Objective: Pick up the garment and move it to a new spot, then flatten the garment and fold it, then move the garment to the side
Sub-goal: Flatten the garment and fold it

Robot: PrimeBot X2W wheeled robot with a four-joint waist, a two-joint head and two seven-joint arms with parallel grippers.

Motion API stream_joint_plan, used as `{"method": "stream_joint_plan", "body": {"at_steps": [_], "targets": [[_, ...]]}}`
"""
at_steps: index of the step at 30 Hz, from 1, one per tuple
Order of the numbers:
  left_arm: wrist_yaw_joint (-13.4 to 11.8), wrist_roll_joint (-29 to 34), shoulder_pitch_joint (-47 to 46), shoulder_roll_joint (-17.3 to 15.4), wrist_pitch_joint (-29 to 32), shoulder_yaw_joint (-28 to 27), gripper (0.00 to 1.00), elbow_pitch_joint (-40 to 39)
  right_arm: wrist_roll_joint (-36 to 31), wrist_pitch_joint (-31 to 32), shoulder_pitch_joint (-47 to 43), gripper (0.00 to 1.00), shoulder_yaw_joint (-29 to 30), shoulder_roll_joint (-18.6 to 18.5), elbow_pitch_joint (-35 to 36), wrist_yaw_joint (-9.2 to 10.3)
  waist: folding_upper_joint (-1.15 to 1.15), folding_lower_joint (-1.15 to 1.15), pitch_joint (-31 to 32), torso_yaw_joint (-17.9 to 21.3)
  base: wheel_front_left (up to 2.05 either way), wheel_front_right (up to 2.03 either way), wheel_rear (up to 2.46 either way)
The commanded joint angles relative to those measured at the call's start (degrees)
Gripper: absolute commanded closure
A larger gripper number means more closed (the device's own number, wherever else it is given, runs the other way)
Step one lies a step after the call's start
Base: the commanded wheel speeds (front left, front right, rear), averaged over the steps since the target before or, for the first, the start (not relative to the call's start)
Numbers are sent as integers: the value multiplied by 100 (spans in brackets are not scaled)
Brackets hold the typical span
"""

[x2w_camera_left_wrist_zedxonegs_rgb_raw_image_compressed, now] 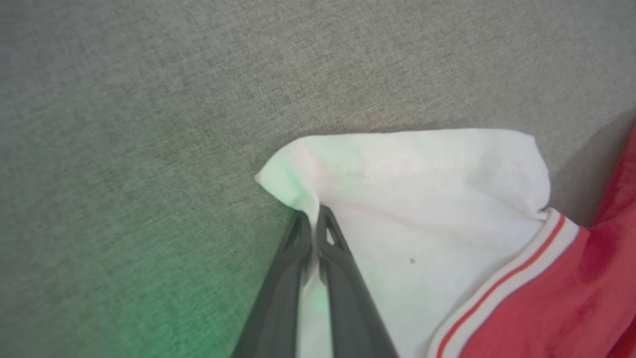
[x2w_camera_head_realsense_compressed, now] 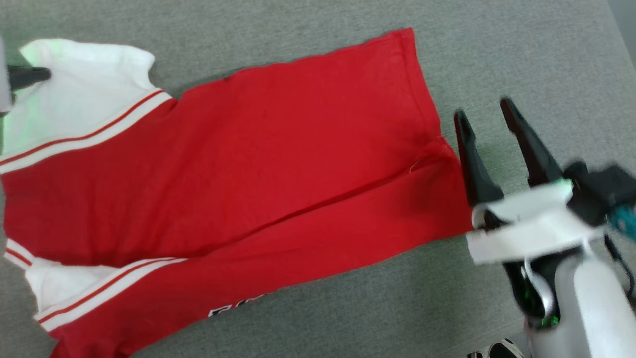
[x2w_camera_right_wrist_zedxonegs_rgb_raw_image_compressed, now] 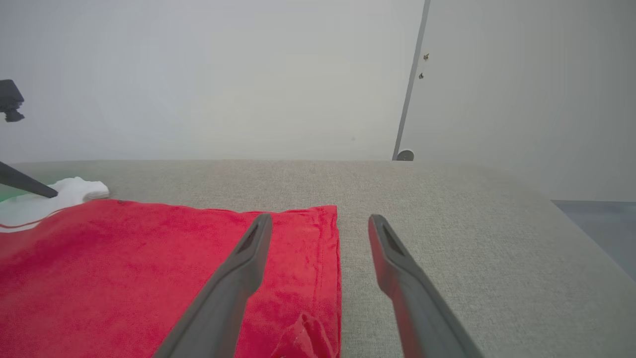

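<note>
The garment (x2w_camera_head_realsense_compressed: 258, 164), a red jersey with white sleeve ends and striped trim, lies spread across the grey surface, folded lengthwise with a bit of black numeral showing at its near edge. My left gripper (x2w_camera_left_wrist_zedxonegs_rgb_raw_image_compressed: 312, 219) is shut on the corner of the far white sleeve (x2w_camera_left_wrist_zedxonegs_rgb_raw_image_compressed: 422, 199), at the left edge of the head view (x2w_camera_head_realsense_compressed: 35, 74). My right gripper (x2w_camera_head_realsense_compressed: 484, 112) hovers open just off the garment's right hem (x2w_camera_right_wrist_zedxonegs_rgb_raw_image_compressed: 330, 258), nothing between its fingers (x2w_camera_right_wrist_zedxonegs_rgb_raw_image_compressed: 248, 248).
The grey fabric surface (x2w_camera_head_realsense_compressed: 497, 44) extends beyond the garment on all sides. In the right wrist view a pale wall (x2w_camera_right_wrist_zedxonegs_rgb_raw_image_compressed: 223, 74) with a vertical seam stands behind the surface's far edge, and floor (x2w_camera_right_wrist_zedxonegs_rgb_raw_image_compressed: 596, 223) shows past the right edge.
</note>
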State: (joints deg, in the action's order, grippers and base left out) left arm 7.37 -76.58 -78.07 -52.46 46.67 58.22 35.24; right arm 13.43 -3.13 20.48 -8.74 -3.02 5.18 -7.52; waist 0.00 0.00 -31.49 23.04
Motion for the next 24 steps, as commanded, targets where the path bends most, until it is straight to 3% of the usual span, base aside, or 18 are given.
{"method": "stream_joint_plan", "body": {"at_steps": [1, 6, 17, 24], "targets": [[16, -38, 215, 123, 8, 147, 100, -21, -47, 152, 217, 0, 9, 17, -28, 7, 0, 0, -13, -45, 0, 0, 0], [16, -84, 95, 180, -152, 214, 100, -161, -29, 1453, 1100, 0, 194, -89, -384, 7, 0, 0, -54, -207, 0, 0, 0], [16, -156, -243, 337, -370, 446, 100, -511, 868, 5192, 3068, 0, 230, -669, -1700, 7, 0, 0, -270, -664, 0, 0, 0], [15, -257, -394, 390, -484, 600, 100, -705, 980, 6189, 3577, 0, 237, -879, -2048, 6, 0, 0, -393, -872, 0, 0, 0]]}}
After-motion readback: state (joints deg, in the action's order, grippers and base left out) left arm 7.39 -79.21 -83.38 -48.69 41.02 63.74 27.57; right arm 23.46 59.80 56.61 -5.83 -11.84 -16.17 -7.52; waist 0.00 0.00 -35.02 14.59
